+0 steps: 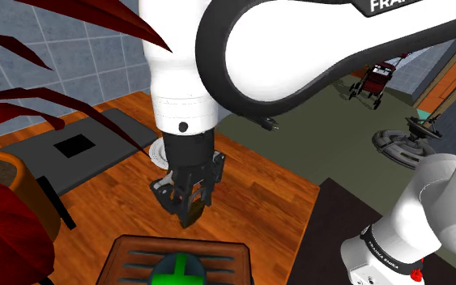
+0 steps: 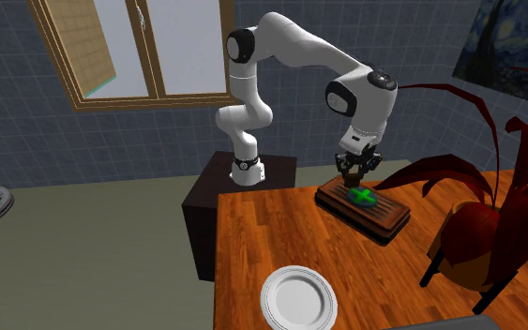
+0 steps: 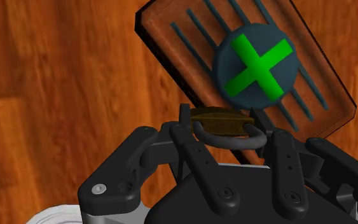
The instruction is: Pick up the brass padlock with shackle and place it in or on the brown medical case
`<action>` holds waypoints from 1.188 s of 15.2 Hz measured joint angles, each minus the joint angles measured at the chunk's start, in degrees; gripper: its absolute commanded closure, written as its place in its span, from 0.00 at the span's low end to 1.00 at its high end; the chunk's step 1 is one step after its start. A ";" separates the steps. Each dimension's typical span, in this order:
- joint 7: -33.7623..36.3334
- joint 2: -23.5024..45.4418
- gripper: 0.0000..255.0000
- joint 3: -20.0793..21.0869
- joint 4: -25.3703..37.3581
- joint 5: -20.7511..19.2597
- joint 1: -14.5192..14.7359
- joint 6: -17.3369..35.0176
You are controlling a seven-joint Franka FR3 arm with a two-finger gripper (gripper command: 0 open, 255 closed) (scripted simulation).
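My black gripper (image 1: 190, 204) hangs low over the wooden table (image 1: 258, 202), shut on a small brass padlock (image 3: 222, 119). The padlock's grey shackle (image 3: 229, 140) points back toward the palm. The padlock sits just short of the near end of the brown medical case (image 3: 171, 32). That case is a flat ribbed box with a dark round badge bearing a green cross (image 3: 255, 62). In the shoulder view the case (image 1: 137, 255) lies just below the gripper. In the second exterior view the gripper (image 2: 351, 174) is at the end of the case (image 2: 384, 220) nearest the stand.
A white plate (image 1: 159, 152) lies on the table behind the gripper, also seen as the plate (image 2: 298, 298) at the table's front. A grey mat (image 1: 72, 146) and a potted red-leaved plant (image 2: 477, 234) stand close by. The floor holds a pram (image 1: 372, 81).
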 measured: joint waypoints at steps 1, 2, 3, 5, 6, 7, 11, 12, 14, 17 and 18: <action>1.46 0.45 1.00 0.62 0.72 -0.09 0.78 -0.05; 2.81 0.96 1.00 1.21 0.87 -0.20 1.55 0.47; 4.21 1.71 1.00 1.77 1.58 -0.47 2.33 0.67; 7.35 3.62 1.00 2.94 3.24 -1.24 4.17 1.21; 8.17 4.05 1.00 3.23 3.37 -1.40 4.65 1.60; 8.63 4.53 1.00 3.37 3.27 -1.60 4.96 2.20; 8.96 5.91 1.00 3.37 1.83 -2.21 5.37 4.90; 8.99 6.09 1.00 3.39 1.29 -2.26 5.45 5.59; 8.98 6.78 1.00 3.31 0.51 -2.57 5.58 6.99; 9.12 8.10 1.00 3.18 -0.64 -3.19 5.87 9.31; 9.06 8.27 1.00 3.14 -0.89 -3.26 5.87 9.69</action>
